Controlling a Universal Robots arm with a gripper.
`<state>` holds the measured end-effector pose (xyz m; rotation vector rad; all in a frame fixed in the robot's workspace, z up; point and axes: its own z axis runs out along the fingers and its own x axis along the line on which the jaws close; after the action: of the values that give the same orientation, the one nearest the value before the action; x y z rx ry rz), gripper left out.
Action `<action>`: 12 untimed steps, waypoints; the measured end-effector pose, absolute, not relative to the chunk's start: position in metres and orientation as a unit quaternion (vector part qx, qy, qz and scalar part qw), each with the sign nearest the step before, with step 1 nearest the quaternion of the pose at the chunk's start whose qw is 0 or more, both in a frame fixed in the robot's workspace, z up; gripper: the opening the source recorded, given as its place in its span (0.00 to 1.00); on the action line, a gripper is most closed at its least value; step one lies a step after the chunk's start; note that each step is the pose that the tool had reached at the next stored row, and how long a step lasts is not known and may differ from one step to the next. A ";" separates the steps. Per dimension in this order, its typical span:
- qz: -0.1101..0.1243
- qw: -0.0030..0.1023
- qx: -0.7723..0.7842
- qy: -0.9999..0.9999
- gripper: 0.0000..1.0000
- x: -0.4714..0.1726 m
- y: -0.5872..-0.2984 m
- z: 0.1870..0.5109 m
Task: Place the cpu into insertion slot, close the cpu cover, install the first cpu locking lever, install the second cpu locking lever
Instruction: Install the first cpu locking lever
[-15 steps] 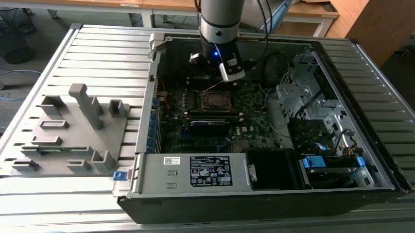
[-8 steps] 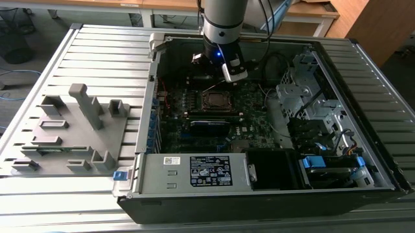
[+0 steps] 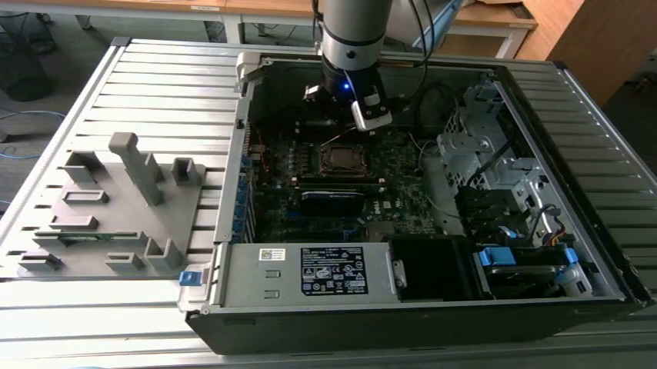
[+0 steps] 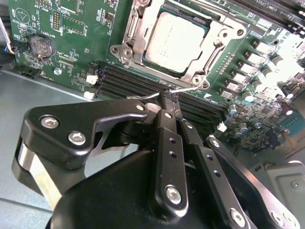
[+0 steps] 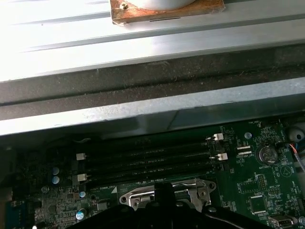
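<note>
One arm (image 3: 355, 31) vert., hand (image 4: 167, 98) pinched beside cpu cover (image 4: 135, 32).

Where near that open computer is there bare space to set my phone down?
The ribbed table is bare beyond the grey fixture tray, at the exterior view's left of the computer case, and along its near edge. Inside the case it's crowded: motherboard, cables, robot arm.

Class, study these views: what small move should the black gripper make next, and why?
Probably press the thin silvery wire lever down: the grey square cpu lies under the silvery frame cover, and the shut gripper tip sits at that lever.
</note>
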<state>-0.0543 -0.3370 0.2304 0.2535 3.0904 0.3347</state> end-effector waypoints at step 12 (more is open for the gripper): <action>0.107 0.012 0.084 0.991 0.11 -0.052 -0.337 0.229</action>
<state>-0.0524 -0.3366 0.2293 0.2611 3.0891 0.3349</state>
